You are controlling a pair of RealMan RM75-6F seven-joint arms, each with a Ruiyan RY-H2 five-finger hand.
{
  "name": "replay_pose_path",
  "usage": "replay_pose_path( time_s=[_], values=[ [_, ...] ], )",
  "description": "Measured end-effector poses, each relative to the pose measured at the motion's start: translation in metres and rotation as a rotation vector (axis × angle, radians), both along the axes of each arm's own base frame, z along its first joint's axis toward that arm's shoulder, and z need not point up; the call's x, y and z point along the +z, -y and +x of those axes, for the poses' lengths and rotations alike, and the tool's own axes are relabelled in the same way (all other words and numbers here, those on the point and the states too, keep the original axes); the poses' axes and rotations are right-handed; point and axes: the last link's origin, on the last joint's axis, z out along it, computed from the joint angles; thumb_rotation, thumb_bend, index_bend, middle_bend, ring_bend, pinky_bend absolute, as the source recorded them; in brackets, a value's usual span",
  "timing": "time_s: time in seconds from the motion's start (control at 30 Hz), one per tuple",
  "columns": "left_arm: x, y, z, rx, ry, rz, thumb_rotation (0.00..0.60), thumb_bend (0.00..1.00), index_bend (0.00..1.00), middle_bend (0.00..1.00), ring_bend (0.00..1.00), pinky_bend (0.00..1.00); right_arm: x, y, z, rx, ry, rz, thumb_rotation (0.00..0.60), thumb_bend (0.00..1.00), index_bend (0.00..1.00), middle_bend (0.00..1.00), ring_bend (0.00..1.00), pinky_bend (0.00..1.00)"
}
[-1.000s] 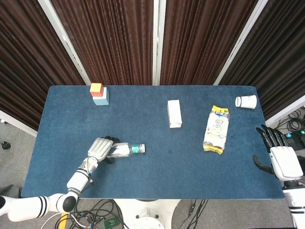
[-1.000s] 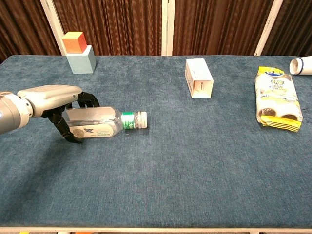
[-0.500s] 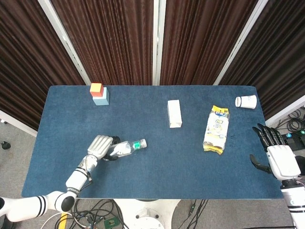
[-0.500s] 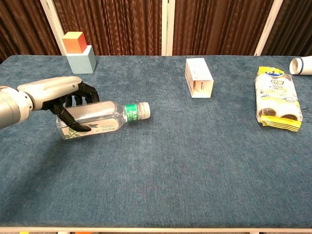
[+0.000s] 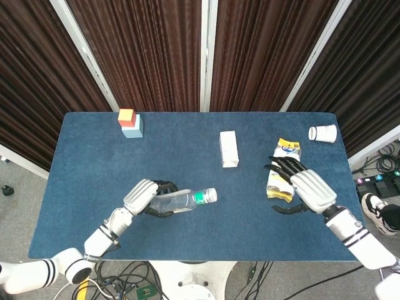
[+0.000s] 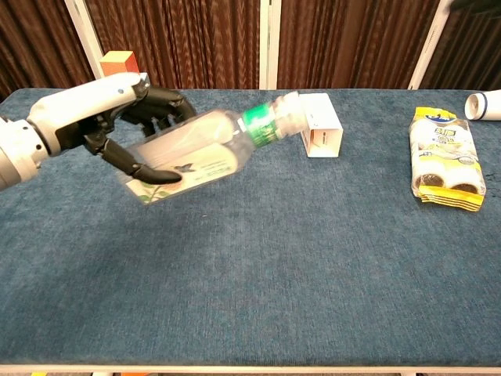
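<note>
My left hand [image 5: 145,195] [image 6: 117,110] grips a clear plastic bottle [image 5: 181,201] [image 6: 200,153] with a green band below its cap and holds it above the blue table, cap end tilted up and to the right. My right hand [image 5: 304,190] hovers with fingers spread over the lower end of a yellow snack packet [image 5: 282,167] [image 6: 443,160]; it holds nothing. In the chest view only a dark bit of the right hand shows at the top right corner.
A white box [image 5: 229,149] [image 6: 319,124] lies mid-table. An orange cube on a pale blue block [image 5: 130,123] [image 6: 117,59] stands at the back left. A white paper cup [image 5: 323,133] [image 6: 485,104] lies on its side at the back right corner.
The left hand has lifted the bottle off the table and carried it right, toward the middle. The right hand has swung in from the table's right edge to over the yellow packet.
</note>
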Motion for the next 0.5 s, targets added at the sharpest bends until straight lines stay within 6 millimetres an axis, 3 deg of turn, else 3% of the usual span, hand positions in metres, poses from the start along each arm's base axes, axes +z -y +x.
replay_pose_path(
  time_s=[0.17, 0.27, 0.5],
  values=[
    [-0.005, 0.0, 0.011, -0.02, 0.058, 0.011, 0.6, 0.44, 0.56, 0.55, 0.48, 0.6, -0.018, 0.018, 0.048, 0.083, -0.014, 0.125, 0.465, 0.01, 0.18, 0.02, 0.0, 0.0],
    [-0.005, -0.002, 0.014, -0.012, 0.083, 0.015, 0.6, 0.44, 0.56, 0.55, 0.48, 0.6, -0.026, 0.02, 0.066, 0.102, 0.002, 0.172, 0.445, 0.0, 0.19, 0.02, 0.0, 0.0],
    [-0.004, -0.002, 0.018, -0.006, 0.112, 0.022, 0.6, 0.44, 0.56, 0.55, 0.48, 0.6, -0.036, 0.021, 0.076, 0.118, 0.0, 0.201, 0.44, 0.0, 0.2, 0.02, 0.0, 0.0]
  ],
)
